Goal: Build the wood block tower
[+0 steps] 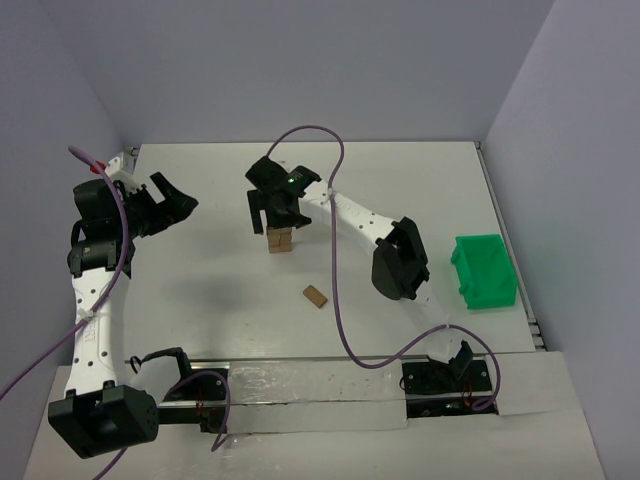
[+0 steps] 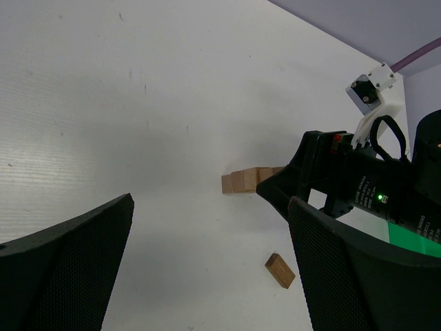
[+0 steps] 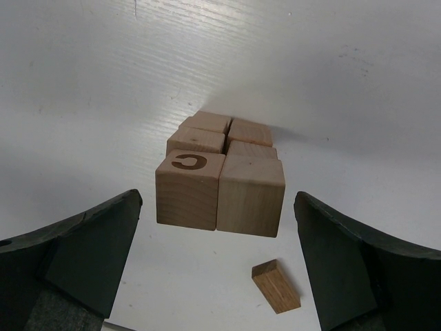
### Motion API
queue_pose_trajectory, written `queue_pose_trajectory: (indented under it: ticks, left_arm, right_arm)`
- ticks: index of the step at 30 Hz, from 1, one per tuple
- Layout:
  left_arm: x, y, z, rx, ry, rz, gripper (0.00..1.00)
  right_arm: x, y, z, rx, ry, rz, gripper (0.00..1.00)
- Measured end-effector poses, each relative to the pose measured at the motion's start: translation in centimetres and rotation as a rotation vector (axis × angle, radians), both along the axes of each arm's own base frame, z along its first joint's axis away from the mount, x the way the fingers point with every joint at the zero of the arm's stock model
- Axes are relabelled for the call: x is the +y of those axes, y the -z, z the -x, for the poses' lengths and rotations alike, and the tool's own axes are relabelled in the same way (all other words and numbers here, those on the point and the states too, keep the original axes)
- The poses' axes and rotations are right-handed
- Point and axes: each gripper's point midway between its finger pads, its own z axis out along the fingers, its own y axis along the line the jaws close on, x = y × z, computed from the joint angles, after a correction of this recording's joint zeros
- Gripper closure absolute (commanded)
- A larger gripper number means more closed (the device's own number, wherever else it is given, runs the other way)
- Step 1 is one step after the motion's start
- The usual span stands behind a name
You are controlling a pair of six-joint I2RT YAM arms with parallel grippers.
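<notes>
The wood block tower [image 1: 280, 240] is standing upright near the middle of the white worktop [image 1: 420, 180], with its long axis running vertically. From the right wrist camera it is showing as a stack two blocks wide, and at least three layers are visible. The two top blocks are sitting side by side and touching, and the one on the left of that view is carrying a burnt-in letter C. The right hand [image 1: 278, 218] is hovering directly above the tower with its jaws spread wide. One finger is standing on each side of the top layer, clear of the wood, and is gripping nothing. A loose block [image 1: 316, 296], darker brown and flat, is lying on the worktop between the tower and the arm bases. It is apart from the stack, and its long axis is running diagonally in the top view. A purple cable [image 1: 335, 280] is looping from the right arm over the worktop and passing just beside that loose block. A green bin [image 1: 485, 270] is sitting well apart at the right edge, beyond the right arm's elbow. The left hand [image 1: 172, 203] is holding off at the left side, well apart from the tower, with its jaws spread and empty, pointing toward the stack.
</notes>
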Motion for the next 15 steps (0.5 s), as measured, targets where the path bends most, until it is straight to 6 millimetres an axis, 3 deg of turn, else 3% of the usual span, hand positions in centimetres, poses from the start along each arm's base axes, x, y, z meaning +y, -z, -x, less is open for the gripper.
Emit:
queue_pose_trajectory:
  ticks: [15]
  left_arm:
    - [0.18,0.65,0.10,0.015,-0.006,0.004,0.01]
  right_arm:
    - [0.37,0.65,0.32,0.003,0.017,0.008,0.00]
